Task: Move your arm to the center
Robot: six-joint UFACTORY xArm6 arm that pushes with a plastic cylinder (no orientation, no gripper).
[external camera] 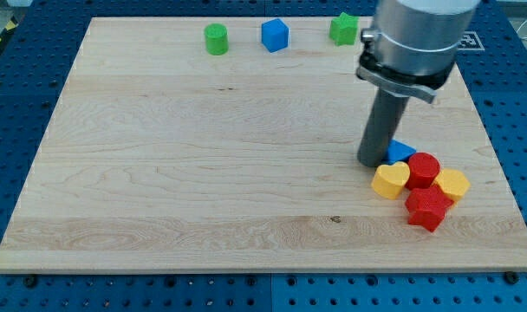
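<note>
On the wooden board's (pixel 203 173) right side, my tip (pixel 373 162) stands upright, jawless, touching the blue block (pixel 400 151).

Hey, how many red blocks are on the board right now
2. A red cylinder sits in the cluster at the view's right, just right of my tip; a red star lies below it. The rod could hide more.

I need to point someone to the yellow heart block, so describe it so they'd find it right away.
Start at the wooden board and go to the cluster of blocks near the view's bottom right, just below my tip. The yellow heart block is the leftmost piece there, beside the red cylinder. The other yellow block sits on the cluster's right and isn't heart-shaped.
</note>
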